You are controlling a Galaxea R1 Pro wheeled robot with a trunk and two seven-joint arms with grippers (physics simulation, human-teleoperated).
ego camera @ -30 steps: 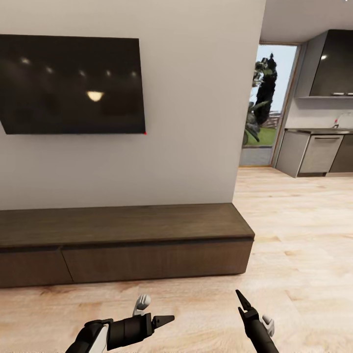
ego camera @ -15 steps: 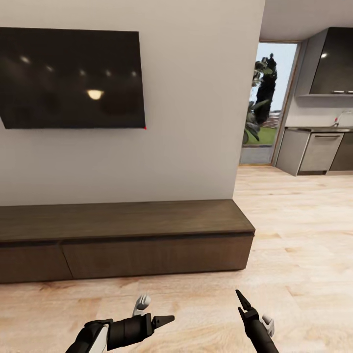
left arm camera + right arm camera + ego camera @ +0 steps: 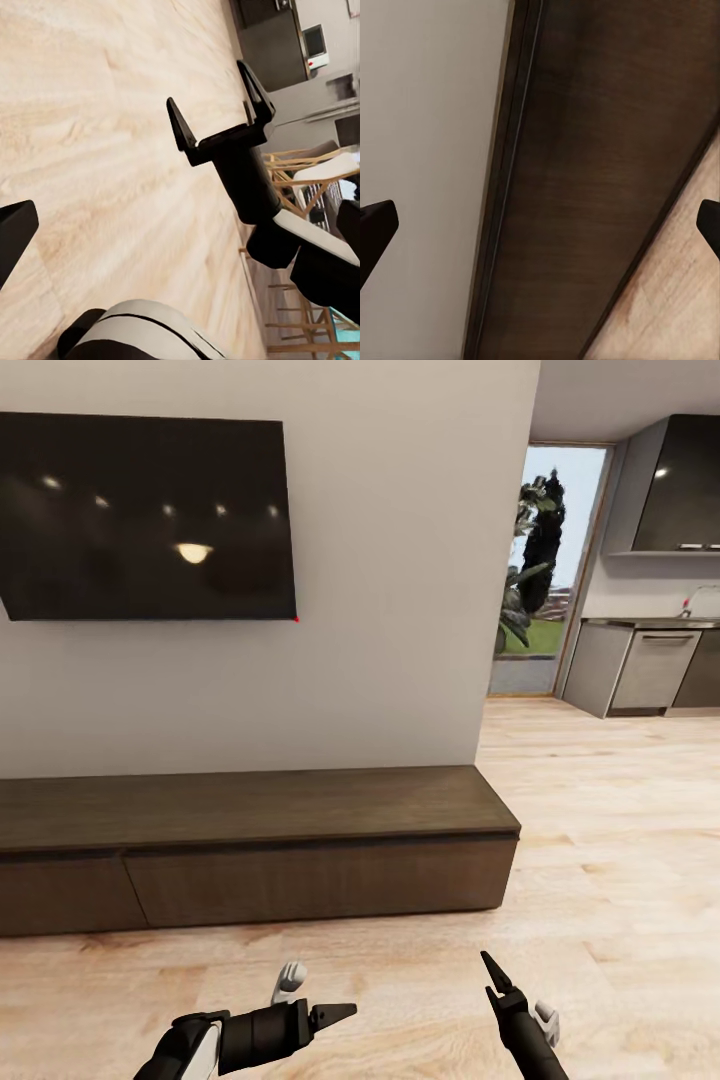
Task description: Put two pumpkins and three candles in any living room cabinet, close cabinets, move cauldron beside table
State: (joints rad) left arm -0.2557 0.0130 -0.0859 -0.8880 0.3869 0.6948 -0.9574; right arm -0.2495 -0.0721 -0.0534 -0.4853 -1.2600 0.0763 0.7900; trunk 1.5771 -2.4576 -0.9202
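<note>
The long dark-brown cabinet (image 3: 250, 850) is seen against the white wall, below a wall-mounted television (image 3: 145, 520), with both drawer fronts flush and shut. No pumpkin, candle or cauldron is to be found here, so a search elsewhere is probably still called for.

The left gripper (image 3: 335, 1015) is held low over the wood floor (image 3: 620, 860), pointing across towards the right gripper (image 3: 492, 975); both are empty. In the left wrist view the right gripper (image 3: 217, 120) is shown with its fingers spread, and in the right wrist view its tips sit at the frame's edges with the cabinet between them. The left gripper is spread as well.

A collision is risked if the base is driven forward, since the cabinet's front edge stands near the arms. Open floor is offered to the right, past the cabinet's end corner, towards the kitchen (image 3: 650, 670).
</note>
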